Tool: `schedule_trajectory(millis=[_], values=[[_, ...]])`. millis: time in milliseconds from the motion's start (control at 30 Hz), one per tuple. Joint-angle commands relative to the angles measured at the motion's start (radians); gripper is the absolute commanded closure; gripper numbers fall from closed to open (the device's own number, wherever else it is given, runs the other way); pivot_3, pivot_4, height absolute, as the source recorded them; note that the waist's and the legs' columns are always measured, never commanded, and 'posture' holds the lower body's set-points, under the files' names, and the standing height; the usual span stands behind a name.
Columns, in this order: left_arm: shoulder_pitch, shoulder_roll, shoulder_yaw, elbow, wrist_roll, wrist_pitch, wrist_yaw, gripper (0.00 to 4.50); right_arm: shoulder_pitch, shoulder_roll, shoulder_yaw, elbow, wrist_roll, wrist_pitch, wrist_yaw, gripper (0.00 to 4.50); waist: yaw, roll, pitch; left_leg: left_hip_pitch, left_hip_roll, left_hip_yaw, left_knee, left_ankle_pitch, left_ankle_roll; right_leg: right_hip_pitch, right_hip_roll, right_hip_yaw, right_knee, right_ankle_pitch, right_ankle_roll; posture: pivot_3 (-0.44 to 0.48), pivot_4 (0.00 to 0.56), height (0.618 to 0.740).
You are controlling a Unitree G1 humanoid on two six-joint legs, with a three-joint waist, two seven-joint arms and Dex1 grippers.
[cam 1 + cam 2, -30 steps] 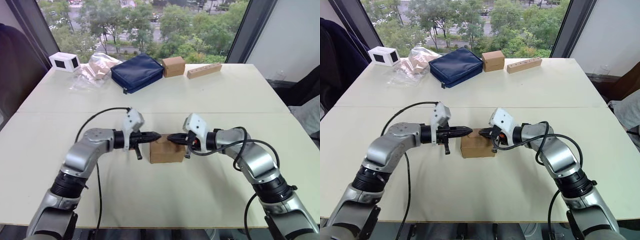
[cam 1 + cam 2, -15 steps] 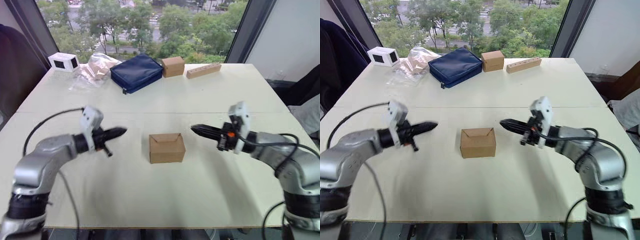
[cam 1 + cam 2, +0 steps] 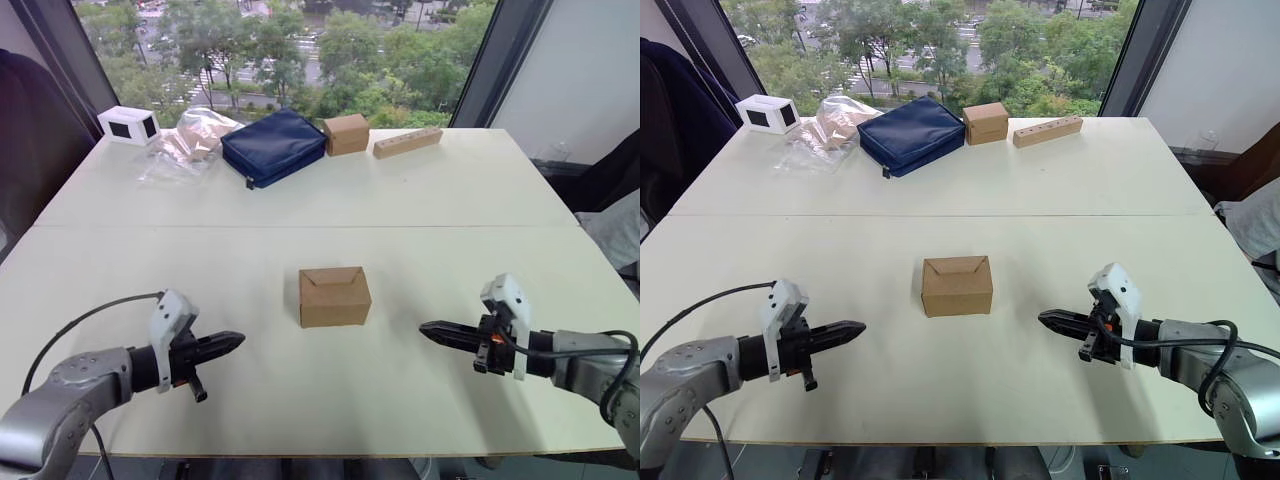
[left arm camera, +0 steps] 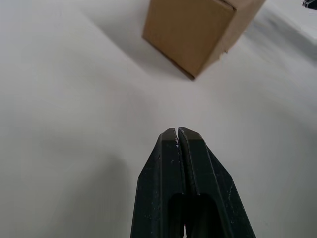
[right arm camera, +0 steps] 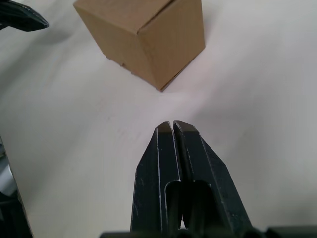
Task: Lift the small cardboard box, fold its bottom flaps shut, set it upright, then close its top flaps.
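The small cardboard box [image 3: 334, 296] stands upright in the middle of the table, plain brown. Its top flaps [image 3: 333, 275] lie shut, meeting in a V-shaped seam. The bottom flaps are hidden under it. My left gripper [image 3: 237, 340] hovers low near the front left, shut and empty, well left of the box. My right gripper [image 3: 425, 327] is at the front right, also shut and empty, pointing toward the box from a hand's width away. The wrist views show the box [image 4: 195, 30] [image 5: 143, 34] ahead of each pair of closed fingers.
At the table's far edge lie a navy pouch [image 3: 274, 145], a cube-like tan box [image 3: 346, 132], a long pale wooden block [image 3: 408, 141], a crumpled clear plastic bag [image 3: 187, 143] and a small white box [image 3: 128, 123]. A seam [image 3: 300, 226] crosses the table.
Both grippers left the box top, drew apart to either side and came back toward the front edge. The box stays in place with its top closed.
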Motion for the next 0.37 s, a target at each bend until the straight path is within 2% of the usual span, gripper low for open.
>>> schedule_trajectory(millis=[33,367], values=[[0.012,0.004,0.019,0.011,0.004,-0.035,-0.009,4.47,-0.007,-0.012,0.011,0.014,-0.019,-0.045,0.014,4.50,0.000,0.000,0.000,0.000,0.000,0.000,0.000,0.000,0.000,0.000,0.000,0.000,-0.001,0.000,0.000,0.000,0.150,0.740],[0.024,0.009,0.003,-0.002,-0.015,-0.025,-0.012,4.47,-0.001,-0.004,0.034,0.028,-0.040,-0.085,0.013,4.50,0.001,0.000,0.000,0.001,0.000,0.000,-0.001,-0.001,0.001,0.003,0.000,0.000,-0.004,0.000,0.000,0.000,0.150,0.740]])
